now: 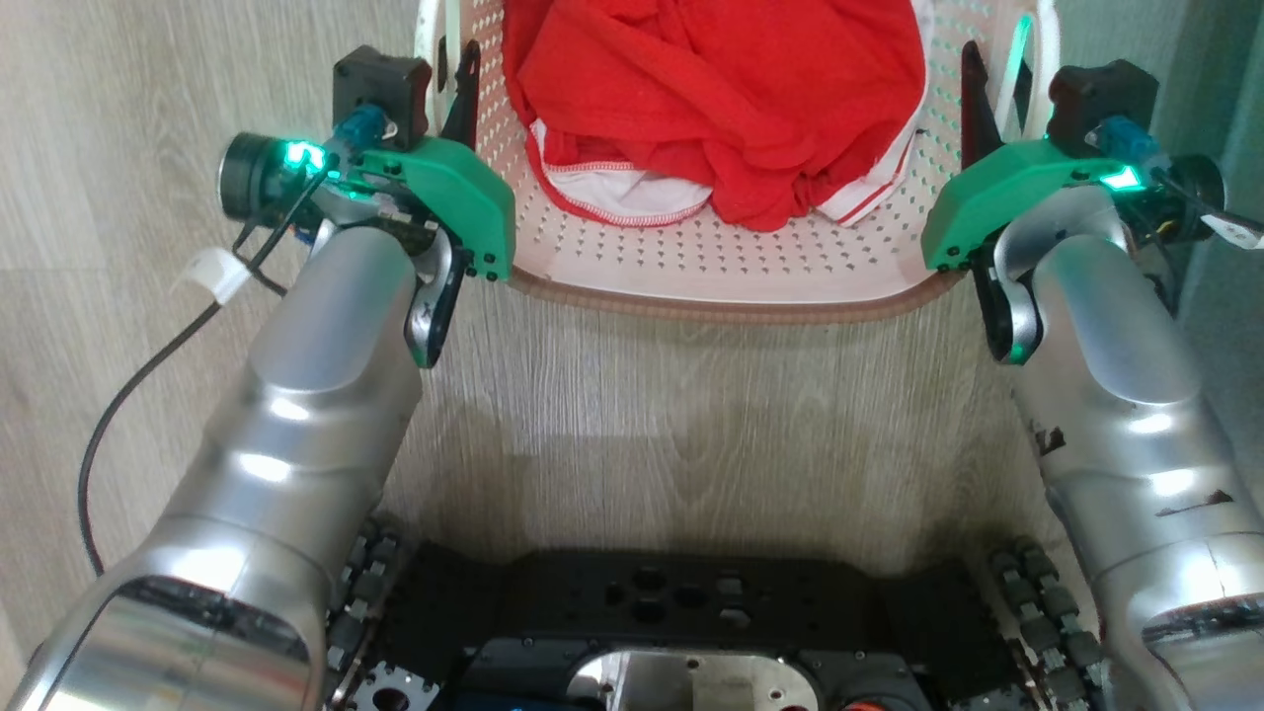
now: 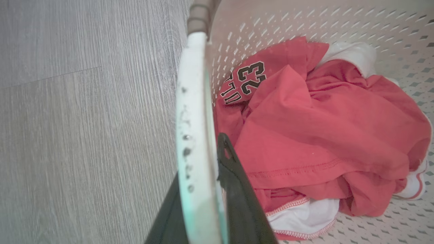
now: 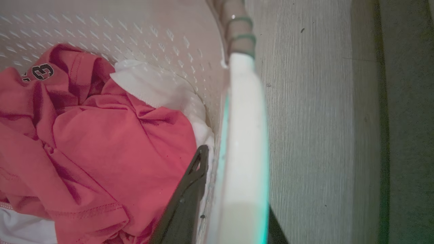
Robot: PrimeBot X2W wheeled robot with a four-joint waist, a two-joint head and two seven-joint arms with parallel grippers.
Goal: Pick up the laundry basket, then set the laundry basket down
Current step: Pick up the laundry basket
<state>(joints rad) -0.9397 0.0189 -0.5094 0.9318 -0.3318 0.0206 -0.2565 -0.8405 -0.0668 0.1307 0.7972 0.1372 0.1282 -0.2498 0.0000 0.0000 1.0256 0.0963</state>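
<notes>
Cream plastic, dotted with small holes and edged with a brown woven-look rim, the laundry basket (image 1: 691,259) sits on the pale wood floor (image 1: 642,425) just beyond the robot's base (image 1: 671,612), between its two arms. A crumpled red shirt (image 1: 721,89) with white trim lies inside, so I'd guess the load is light. The shell looks stiff enough to keep its shape, though thin plastic may flex a little under a lift. The smooth white side handles are the natural hold. The left gripper (image 1: 449,74) has its dark fingers narrowed around the left handle (image 2: 191,118), one finger inside the wall and one outside. The right gripper (image 1: 992,84) clasps the right handle (image 3: 242,135) the same way on the far side. Both holds look pinched tight, but those handles seem slippery. The two arms would need to rise together and level, or the basket could tilt and slide. Whether it has left the floor I cannot tell.
</notes>
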